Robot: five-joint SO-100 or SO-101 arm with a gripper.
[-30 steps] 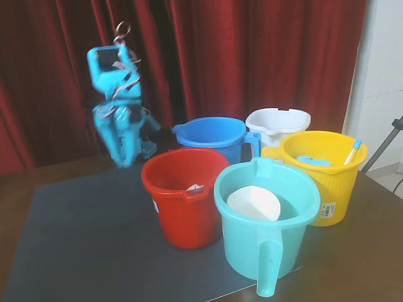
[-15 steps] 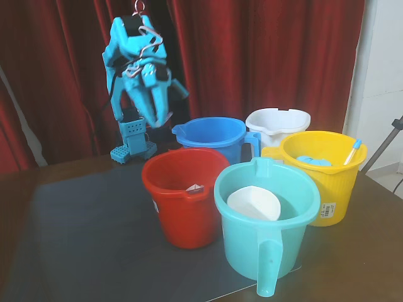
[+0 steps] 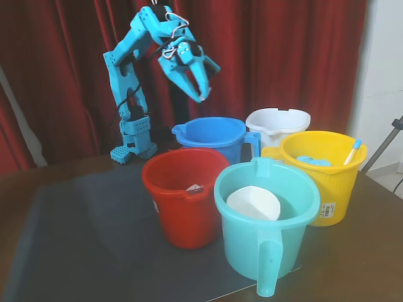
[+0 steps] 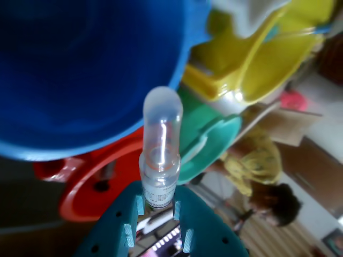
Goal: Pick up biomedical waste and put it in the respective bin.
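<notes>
Clear vial (image 4: 159,160) clamped in the jaws of the gripper (image 3: 200,94), which has swung from the counter's far-left area to above the blue bucket (image 3: 211,135), ready for release.

arm: swung from low at left of fixed view, up and rightward | gripper (image 3: 200,94): risen from above the table beside red bucket (image 3: 182,195) to high above blue bucket (image 3: 211,137), tips now angled down-right | vial (image 4: 159,155): carried along, clamped between fingers (image 4: 185,214), over blue bucket in wrist view
</notes>
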